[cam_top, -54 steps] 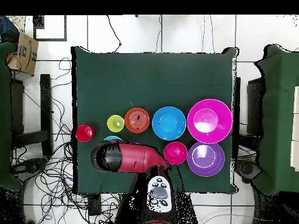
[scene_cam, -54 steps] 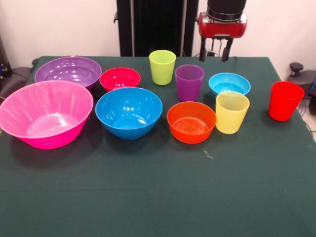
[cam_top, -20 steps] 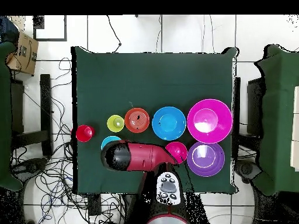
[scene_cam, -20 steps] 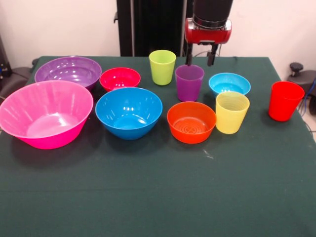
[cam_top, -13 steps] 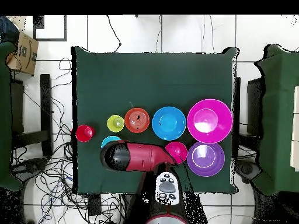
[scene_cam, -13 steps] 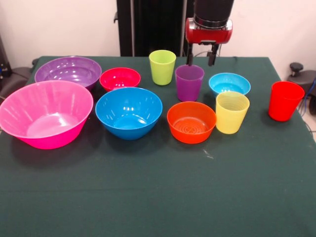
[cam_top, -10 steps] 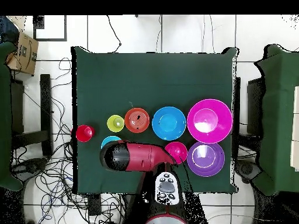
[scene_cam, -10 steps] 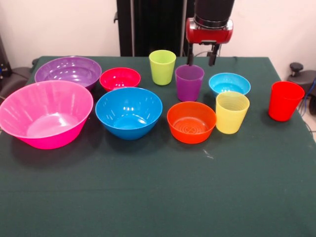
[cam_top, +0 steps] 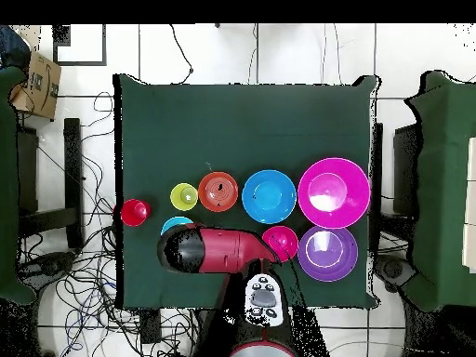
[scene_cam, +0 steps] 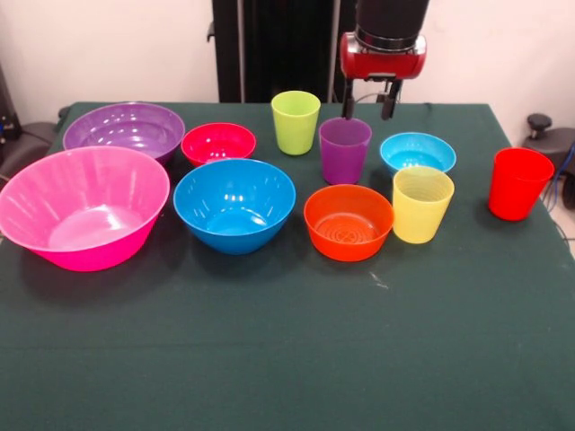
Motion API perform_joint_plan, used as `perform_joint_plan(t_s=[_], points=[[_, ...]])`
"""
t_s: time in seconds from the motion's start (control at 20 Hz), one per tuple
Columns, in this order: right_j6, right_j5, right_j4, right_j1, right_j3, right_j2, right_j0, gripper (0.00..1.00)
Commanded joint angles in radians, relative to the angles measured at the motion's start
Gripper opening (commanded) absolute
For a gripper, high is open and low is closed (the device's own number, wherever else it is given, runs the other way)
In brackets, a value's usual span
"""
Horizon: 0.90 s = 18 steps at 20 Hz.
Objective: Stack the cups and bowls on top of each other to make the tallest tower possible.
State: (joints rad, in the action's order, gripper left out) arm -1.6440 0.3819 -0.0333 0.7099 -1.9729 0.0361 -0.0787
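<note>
Near half of table [scene_cam: 287,359] free; bowls [scene_cam: 234,203] and cups [scene_cam: 345,149] crowd far half, gaps narrow.

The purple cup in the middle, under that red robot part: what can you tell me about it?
The purple cup is a tapered, translucent plastic tumbler, upright and open at the top, apparently empty. It stands alone on the green table, between the lime green cup and the light blue bowl, behind the orange bowl. The open end effector hangs just above its far rim, seemingly not touching. The overhead view hides it under the arm.
</note>
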Motion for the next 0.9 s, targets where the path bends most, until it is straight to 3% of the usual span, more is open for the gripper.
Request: perform_joint_plan(t_s=[0.05, 0.9], points=[[-0.038, 0.08, -0.047, -0.003, 0.055, -0.065, -0.014, 1.0], [0.0, 0.155, -0.052, 0.022, 0.104, -0.08, -0.052, 1.0]])
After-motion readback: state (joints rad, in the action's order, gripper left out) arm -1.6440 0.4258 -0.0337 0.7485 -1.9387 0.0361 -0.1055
